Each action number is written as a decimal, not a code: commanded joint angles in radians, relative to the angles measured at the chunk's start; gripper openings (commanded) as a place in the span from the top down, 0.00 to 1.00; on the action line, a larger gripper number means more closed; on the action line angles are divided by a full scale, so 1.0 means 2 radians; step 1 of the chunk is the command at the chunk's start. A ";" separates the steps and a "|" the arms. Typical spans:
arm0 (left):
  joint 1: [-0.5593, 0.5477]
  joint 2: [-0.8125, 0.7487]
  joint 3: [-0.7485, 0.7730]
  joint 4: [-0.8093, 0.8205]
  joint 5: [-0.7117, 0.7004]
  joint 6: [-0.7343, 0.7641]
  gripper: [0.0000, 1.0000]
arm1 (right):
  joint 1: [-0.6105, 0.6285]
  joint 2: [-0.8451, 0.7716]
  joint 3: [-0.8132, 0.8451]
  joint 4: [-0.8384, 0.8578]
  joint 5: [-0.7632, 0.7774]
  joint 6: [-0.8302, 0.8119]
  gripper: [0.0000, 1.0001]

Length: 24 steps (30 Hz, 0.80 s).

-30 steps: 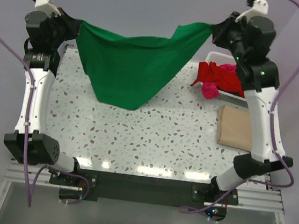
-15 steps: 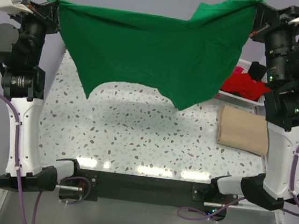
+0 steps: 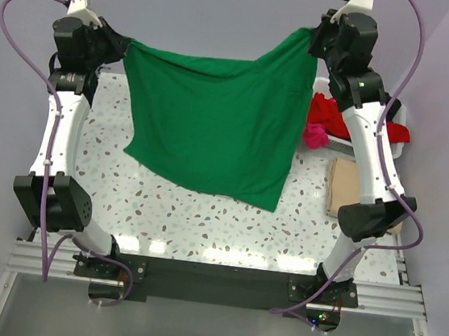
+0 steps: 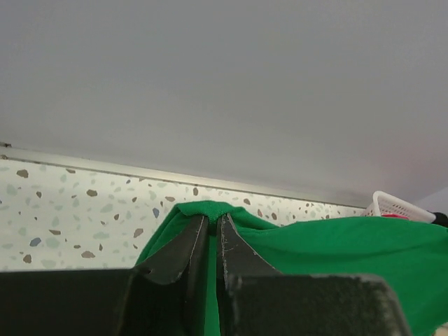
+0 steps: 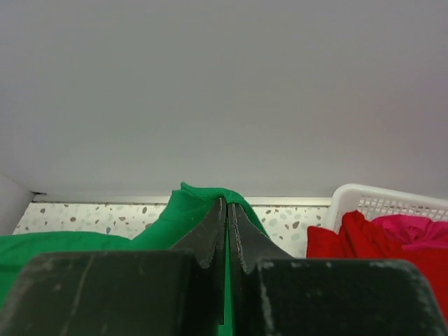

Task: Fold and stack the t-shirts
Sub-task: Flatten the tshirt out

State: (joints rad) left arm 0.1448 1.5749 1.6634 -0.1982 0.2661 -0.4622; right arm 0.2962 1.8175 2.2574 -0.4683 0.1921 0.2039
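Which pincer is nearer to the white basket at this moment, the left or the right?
Right. The right pincer grips a green t-shirt corner up close beside the basket; the left pincer grips the other corner, far on the opposite side.

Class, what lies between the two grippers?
The green t-shirt, pinched by the left gripper and the right gripper, hangs spread between them in the top view.

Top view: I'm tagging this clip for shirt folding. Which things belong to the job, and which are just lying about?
Part of the job:
- green t-shirt, held up between left gripper and right gripper
- folded tan t-shirt
- red t-shirt and magenta t-shirt, bunched together

Just there:
- white basket holding those two
- speckled table
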 commanded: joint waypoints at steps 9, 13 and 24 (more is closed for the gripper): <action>0.004 -0.142 0.018 0.033 -0.038 -0.013 1.00 | -0.002 -0.139 0.006 0.091 0.014 -0.020 1.00; 0.004 -0.186 -0.001 0.025 -0.069 -0.009 1.00 | -0.002 -0.185 -0.027 0.118 0.013 -0.038 1.00; 0.004 -0.276 -0.025 0.024 -0.174 0.025 1.00 | -0.002 -0.203 0.019 0.128 0.000 -0.076 1.00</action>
State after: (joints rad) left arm 0.1444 1.0256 1.6238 -0.1745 0.0124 -0.4507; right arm 0.2955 1.3907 2.2681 -0.2802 0.1875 0.0883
